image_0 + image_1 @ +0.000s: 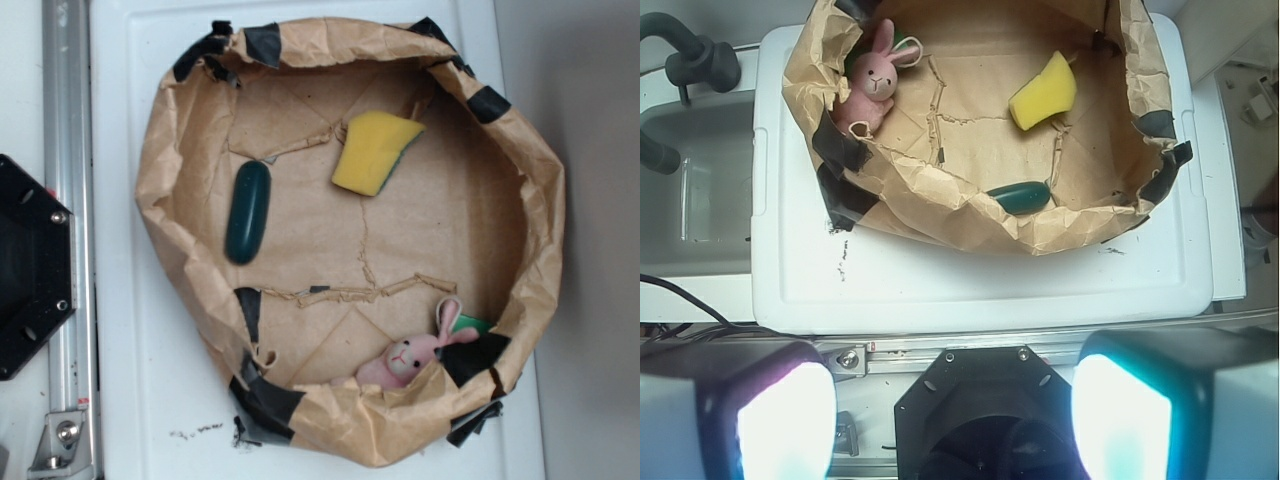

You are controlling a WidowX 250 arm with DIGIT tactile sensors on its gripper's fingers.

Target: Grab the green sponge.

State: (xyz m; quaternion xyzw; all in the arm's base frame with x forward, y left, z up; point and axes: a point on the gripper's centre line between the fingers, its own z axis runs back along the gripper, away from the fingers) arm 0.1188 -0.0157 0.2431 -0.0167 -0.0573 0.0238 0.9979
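The green sponge (373,150) is a yellow foam block with a thin dark-green edge, lying tilted in the upper part of the brown paper basin (170,170). In the wrist view the green sponge (1043,93) shows far ahead, inside the paper basin (930,195). My gripper (954,420) hangs high above the black robot base, well short of the basin. Its two fingers (785,420) stand wide apart with nothing between them. The gripper is out of the exterior view.
A dark green capsule (248,211) lies left of the sponge. A pink plush bunny (412,355) sits against the basin's lower wall. The basin rests on a white lid (130,380). The black robot base (25,265) and a metal rail (66,120) lie at the left.
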